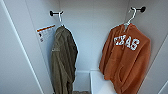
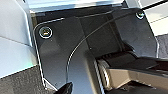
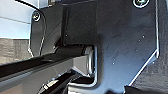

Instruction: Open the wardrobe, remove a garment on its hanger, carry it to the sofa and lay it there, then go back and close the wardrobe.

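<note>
Head view puts me facing the open wardrobe (image 1: 92,37). I see the orange TEXAS garment (image 1: 126,60) hanging on its white hanger (image 1: 130,17) from a black peg (image 1: 141,9) on the right wall, and an olive jacket (image 1: 63,60) on the left. From the wrist views I can't tell how either gripper's fingers stand, nor where they lie relative to the garment.

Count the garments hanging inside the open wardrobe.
2. A dark olive-green jacket hangs from the left peg, and an orange "TEXAS" hooded sweatshirt hangs on a white hanger from the right peg. None seem hidden.
</note>
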Controlling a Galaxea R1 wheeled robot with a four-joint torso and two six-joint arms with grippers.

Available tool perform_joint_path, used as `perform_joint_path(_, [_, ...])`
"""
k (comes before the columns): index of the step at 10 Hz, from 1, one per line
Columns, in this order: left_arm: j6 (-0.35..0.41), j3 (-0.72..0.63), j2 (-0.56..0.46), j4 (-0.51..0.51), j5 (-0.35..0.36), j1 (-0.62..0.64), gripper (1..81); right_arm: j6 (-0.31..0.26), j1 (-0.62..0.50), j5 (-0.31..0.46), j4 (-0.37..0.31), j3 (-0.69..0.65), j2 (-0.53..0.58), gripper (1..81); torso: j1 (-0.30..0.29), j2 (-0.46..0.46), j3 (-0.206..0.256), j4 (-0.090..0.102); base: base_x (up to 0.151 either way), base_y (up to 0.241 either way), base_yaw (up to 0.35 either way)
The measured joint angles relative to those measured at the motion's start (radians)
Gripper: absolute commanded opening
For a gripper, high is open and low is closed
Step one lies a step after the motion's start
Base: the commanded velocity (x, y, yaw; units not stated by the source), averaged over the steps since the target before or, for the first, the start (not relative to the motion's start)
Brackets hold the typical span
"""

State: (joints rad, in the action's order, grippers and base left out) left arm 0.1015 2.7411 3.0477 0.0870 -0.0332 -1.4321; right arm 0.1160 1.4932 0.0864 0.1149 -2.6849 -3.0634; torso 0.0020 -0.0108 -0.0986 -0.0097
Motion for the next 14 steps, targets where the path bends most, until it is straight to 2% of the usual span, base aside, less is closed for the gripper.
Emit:
perform_joint_path(3, [0.0, 0.0, 0.003, 0.001, -0.003, -0.002, 81.1, 0.0, 0.003, 0.002, 0.0, 0.0, 0.0, 81.1, -0.001, 0.0, 0.0, -0.003, 0.0, 0.0, 0.0])
perform_joint_path(4, [0.0, 0.0, 0.007, 0.001, -0.004, -0.003, 81.1, 0.0, 0.0, 0.001, 0.0, 0.0, 0.0, 81.1, -0.001, 0.0, 0.0, -0.017, 0.0, 0.0, 0.0])
perform_joint_path(5, [0.0, 0.0, 0.009, 0.001, -0.006, -0.003, 81.1, 0.0, 0.0, 0.0, 0.0, 0.0, -0.001, 81.1, -0.001, 0.0, 0.0, -0.044, 0.0, 0.0, 0.0])
perform_joint_path(11, [0.004, 0.0, 0.011, 0.001, -0.004, 0.002, 81.1, 0.0, 0.006, 0.001, 0.0, 0.0, -0.001, 81.1, -0.001, 0.0, 0.0, -0.248, 0.0, 0.0, 0.0])
perform_joint_path(12, [0.004, 0.0, 0.011, 0.002, -0.002, 0.003, 81.1, 0.0, 0.006, 0.001, 0.0, 0.0, -0.001, 81.1, -0.001, 0.0, 0.0, -0.276, 0.0, 0.0, 0.0])
perform_joint_path(13, [0.004, 0.0, 0.011, 0.002, -0.001, 0.004, 81.1, 0.0, 0.008, 0.003, 0.0, 0.0, -0.001, 81.1, -0.001, 0.0, 0.0, -0.29, 0.0, 0.0, 0.0])
perform_joint_path(14, [0.004, -0.002, 0.011, 0.001, -0.001, 0.006, 81.1, 0.0, 0.011, 0.004, 0.0, 0.0, -0.001, 81.1, -0.001, 0.0, 0.0, -0.292, 0.0, 0.0, 0.0])
